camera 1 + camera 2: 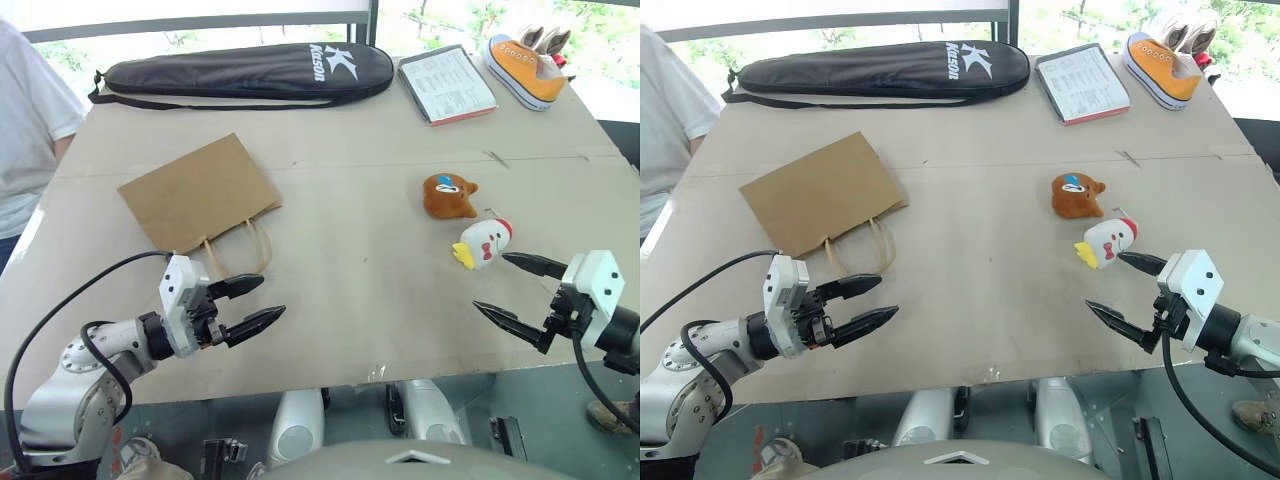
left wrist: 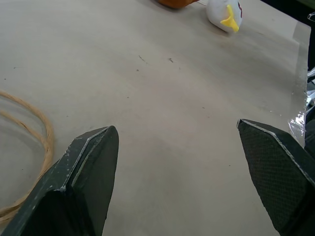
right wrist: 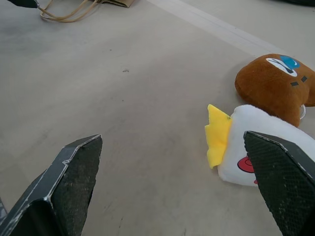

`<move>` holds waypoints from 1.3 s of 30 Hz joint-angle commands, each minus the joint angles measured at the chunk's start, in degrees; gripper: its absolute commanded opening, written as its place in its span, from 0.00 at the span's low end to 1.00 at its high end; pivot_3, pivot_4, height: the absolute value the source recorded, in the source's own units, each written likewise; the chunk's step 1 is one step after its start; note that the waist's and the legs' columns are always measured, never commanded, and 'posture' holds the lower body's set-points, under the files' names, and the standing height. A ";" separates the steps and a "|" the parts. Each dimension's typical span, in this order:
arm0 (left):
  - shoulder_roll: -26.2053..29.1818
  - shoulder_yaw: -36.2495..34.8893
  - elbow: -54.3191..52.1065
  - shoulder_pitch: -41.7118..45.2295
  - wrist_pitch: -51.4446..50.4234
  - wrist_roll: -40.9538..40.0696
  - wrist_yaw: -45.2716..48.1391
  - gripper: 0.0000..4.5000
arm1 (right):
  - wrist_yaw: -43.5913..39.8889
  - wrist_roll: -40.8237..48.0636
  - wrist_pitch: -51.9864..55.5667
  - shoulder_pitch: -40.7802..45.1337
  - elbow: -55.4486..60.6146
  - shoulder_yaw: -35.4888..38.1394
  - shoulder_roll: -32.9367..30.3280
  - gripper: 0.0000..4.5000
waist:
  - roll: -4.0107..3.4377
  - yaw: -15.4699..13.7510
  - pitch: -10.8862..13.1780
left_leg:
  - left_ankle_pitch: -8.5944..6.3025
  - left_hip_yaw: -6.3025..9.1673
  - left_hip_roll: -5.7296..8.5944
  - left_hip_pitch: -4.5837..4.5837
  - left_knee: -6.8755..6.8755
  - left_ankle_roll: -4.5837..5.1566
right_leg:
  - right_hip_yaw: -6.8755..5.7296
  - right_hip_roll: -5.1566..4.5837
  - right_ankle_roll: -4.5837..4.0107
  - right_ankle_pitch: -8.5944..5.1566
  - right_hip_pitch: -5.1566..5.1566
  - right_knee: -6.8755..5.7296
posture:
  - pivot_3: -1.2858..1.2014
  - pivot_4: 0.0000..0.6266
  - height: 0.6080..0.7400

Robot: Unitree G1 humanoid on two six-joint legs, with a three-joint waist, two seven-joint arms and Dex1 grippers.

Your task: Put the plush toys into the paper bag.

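Since paper bag (image 1: pixel 198 194) lies flat far-left | both pincers released, empty | risk: white chicken (image 1: pixel 483 242) pushed against closed mouth, not in

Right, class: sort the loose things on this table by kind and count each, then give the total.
Plush toys: 2, the brown plush and the white chicken
Bags and cases: 2, the paper bag and the black racket case
Sneaker: 1
Printed sheet: 1
Total: 6
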State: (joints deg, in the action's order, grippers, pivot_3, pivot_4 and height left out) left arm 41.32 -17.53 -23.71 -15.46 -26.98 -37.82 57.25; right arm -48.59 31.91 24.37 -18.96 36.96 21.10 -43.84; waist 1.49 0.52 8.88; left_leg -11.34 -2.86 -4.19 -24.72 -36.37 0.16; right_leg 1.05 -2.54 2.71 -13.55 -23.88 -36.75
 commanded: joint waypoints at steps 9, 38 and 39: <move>5.82 -12.25 16.94 5.48 19.73 9.28 3.96 0.93 | 1.85 2.23 -0.61 8.75 2.74 -12.24 5.69 1.00 | 0.03 -0.19 0.03 | -0.01 0.03 -0.01 0.01 0.01 -0.01 | -0.12 -0.18 -0.19 0.11 -0.06 0.02 | 0.52 0.24 1.00; 2.46 9.65 16.21 29.00 19.62 -0.18 5.11 0.00 | 14.67 -6.97 -1.16 15.40 3.21 -21.75 13.22 0.74 | 0.17 -1.17 0.00 | 0.00 -0.34 -0.08 0.02 -0.16 0.06 | -0.24 -0.17 -0.16 0.16 0.02 -0.14 | 0.52 0.24 1.00; 1.22 10.58 14.25 30.06 16.64 -1.67 3.74 0.00 | 14.14 -5.36 0.03 16.85 3.21 -22.72 13.94 0.66 | 0.17 -1.19 0.01 | 0.00 -0.33 -0.08 0.04 -0.16 0.06 | -0.22 -0.15 -0.15 0.16 0.03 -0.16 | 0.52 0.24 1.00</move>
State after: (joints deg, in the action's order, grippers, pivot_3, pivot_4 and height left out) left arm 43.54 -7.97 -4.95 13.36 -5.62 -35.63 63.18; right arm -34.88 24.92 23.76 -3.81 39.10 -0.71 -30.51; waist 1.66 -0.67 8.89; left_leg -11.34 -3.18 -4.27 -24.65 -36.55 0.22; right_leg 0.83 -2.66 2.58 -13.41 -23.83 -36.96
